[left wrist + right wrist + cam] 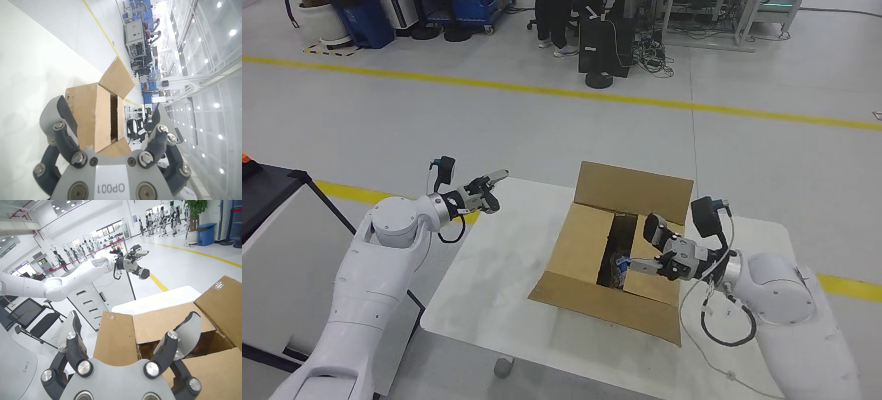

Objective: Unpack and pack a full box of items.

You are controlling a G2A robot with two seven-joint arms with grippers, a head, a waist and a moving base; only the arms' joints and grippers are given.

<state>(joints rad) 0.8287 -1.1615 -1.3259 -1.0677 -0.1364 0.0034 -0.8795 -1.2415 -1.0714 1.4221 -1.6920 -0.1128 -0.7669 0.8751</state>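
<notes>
- The cardboard box (582, 250) stands near the middle of the white table (492, 290). Its far flap is up and the side flaps lie partly folded in, with a dark gap between them.
- Something blue (622, 265) shows in that gap.
- The right gripper (132, 316) hangs over the box's right flap, its fingers spread wide and empty.
- The left gripper (494, 190) is raised above the table's far left edge, well apart from the box, its fingers wide open and holding nothing.

ID sticker (110, 186) on left gripper (110, 104) base, handling pictograms (70, 102) on box (85, 113) side, warning triangle (133, 26) on grey cabinet (135, 37), contactless mark (26, 367) on grey panel (13, 351).
</notes>
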